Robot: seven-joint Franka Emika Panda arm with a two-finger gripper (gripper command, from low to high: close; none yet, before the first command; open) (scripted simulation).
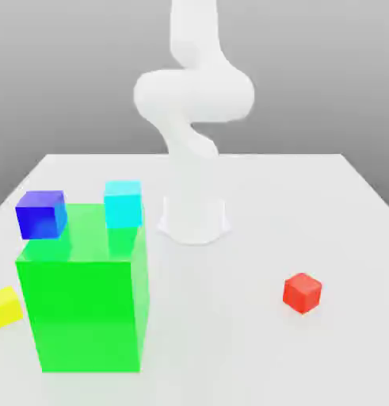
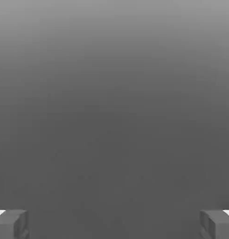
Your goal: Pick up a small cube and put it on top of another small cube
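Nothing done yet: red cube (image 1: 302, 293) sits alone on counter (image 1: 253, 349), ungrasped. Gripper (image 2: 114, 224) spread wide, empty. Pick and stacking both remain.

The table (image 1: 253, 349) is plain white, and the robot arm (image 1: 193, 95) on it is white too. The small cube (image 1: 302, 293) is shiny red, the big block (image 1: 82, 309) is bright green, and the other cubes are dark blue (image 1: 41, 214), light blue (image 1: 123, 204) and yellow (image 1: 5, 306). In the hand view the fingertips (image 2: 11, 224) are grey with a bit of white, and the wall behind is plain grey.
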